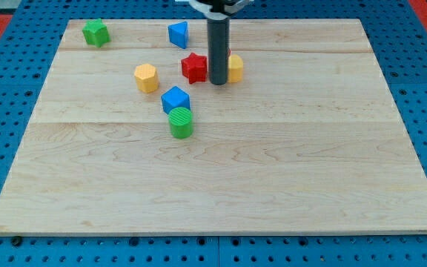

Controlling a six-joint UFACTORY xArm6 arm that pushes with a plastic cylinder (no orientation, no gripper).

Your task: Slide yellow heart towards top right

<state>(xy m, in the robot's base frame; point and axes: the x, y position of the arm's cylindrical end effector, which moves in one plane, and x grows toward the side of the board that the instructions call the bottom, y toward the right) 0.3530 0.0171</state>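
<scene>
The yellow heart (235,68) lies on the wooden board (273,163) near the view's top middle, only its left edge hidden behind my rod. My tip (219,82) rests on the board, touching the heart's left side. A red star (194,67) sits just left of my tip. Something red shows just behind the rod above the heart; I cannot tell what it is.
A yellow hexagon (146,77) lies left of the red star. A blue block (175,99) and a green cylinder (181,122) sit below it, touching. A blue block (179,34) and a green block (96,33) lie near the board's top edge.
</scene>
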